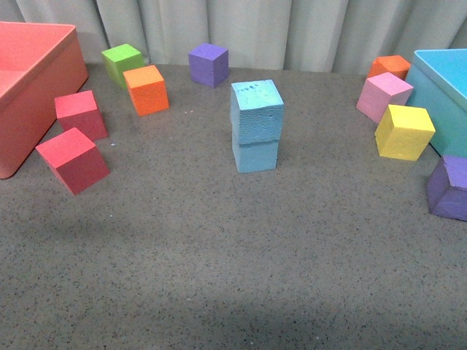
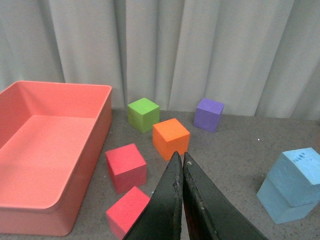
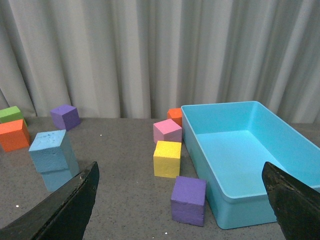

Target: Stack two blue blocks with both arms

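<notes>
Two sky-blue foam cubes stand stacked mid-table. The upper blue block point(image 1: 257, 109) has a rough scuffed front face and sits slightly turned on the lower blue block point(image 1: 255, 154). The stack also shows in the left wrist view point(image 2: 296, 184) and the right wrist view point(image 3: 51, 159). Neither arm shows in the front view. My left gripper point(image 2: 180, 157) is shut and empty, its tips pointing toward the orange cube point(image 2: 171, 138). My right gripper point(image 3: 182, 172) is open wide and empty, with a purple cube point(image 3: 189, 200) on the table beyond its fingers point(image 3: 65, 210).
A salmon bin point(image 1: 29, 91) stands at the left with two red cubes point(image 1: 73, 159) beside it. A green cube point(image 1: 122, 63), an orange cube point(image 1: 147, 90) and a purple cube point(image 1: 209, 64) lie at the back. At the right, a turquoise bin point(image 1: 449, 95), pink point(image 1: 384, 96), yellow point(image 1: 403, 132), orange and purple cubes.
</notes>
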Robot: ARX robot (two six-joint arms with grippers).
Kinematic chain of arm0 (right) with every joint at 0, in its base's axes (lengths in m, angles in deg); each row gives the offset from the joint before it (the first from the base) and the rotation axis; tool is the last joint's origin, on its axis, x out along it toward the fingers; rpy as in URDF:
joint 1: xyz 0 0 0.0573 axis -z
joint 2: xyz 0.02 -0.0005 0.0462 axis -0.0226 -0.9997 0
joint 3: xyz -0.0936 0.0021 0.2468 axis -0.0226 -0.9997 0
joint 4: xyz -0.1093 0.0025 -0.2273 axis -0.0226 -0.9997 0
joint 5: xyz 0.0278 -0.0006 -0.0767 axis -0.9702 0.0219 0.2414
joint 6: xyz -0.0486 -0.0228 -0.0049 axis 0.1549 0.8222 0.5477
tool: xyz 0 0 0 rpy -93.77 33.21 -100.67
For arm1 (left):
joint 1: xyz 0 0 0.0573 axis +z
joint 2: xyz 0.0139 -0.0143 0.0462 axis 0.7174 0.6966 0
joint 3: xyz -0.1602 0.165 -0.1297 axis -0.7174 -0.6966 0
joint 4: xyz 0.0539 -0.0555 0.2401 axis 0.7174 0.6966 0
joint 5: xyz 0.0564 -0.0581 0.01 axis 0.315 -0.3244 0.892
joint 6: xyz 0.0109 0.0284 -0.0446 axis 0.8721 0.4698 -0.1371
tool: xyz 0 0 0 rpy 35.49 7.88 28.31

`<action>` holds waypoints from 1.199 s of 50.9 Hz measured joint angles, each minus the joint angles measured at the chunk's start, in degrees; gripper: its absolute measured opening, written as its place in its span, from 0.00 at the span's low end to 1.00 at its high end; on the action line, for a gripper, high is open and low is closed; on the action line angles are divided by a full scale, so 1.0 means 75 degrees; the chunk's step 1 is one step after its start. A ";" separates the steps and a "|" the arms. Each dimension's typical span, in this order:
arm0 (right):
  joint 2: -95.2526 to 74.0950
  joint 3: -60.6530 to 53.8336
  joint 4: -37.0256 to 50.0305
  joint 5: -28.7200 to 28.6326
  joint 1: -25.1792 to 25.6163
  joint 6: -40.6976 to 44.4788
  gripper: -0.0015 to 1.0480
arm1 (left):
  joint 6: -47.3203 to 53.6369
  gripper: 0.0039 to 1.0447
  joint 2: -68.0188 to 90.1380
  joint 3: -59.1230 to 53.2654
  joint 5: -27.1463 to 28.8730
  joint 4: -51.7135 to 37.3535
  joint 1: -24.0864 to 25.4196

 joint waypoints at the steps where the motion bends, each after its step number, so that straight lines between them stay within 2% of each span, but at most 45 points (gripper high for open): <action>1: 0.0000 0.0000 0.0000 -0.0003 0.0000 0.0000 0.91 | 0.0003 0.03 -0.0122 -0.0090 -0.0052 0.0041 0.0055; 19: 0.0000 0.0000 0.0000 -0.0003 0.0000 0.0000 0.91 | 0.0006 0.03 -0.2981 -0.1352 -0.0781 0.1690 0.0831; 23: 0.0000 0.0000 0.0000 -0.0003 0.0000 0.0000 0.91 | 0.0009 0.03 -0.3485 -0.1466 -0.1309 0.2087 0.1174; 27: 0.0000 0.0000 0.0000 -0.0003 0.0000 0.0000 0.91 | 0.0012 0.03 -0.3914 -0.1550 -0.1419 0.2430 0.1408; 61: 0.0000 0.0000 0.0000 0.0000 0.0000 0.0000 0.91 | 0.0012 0.03 -0.7321 -0.1679 -0.1451 0.5450 0.1492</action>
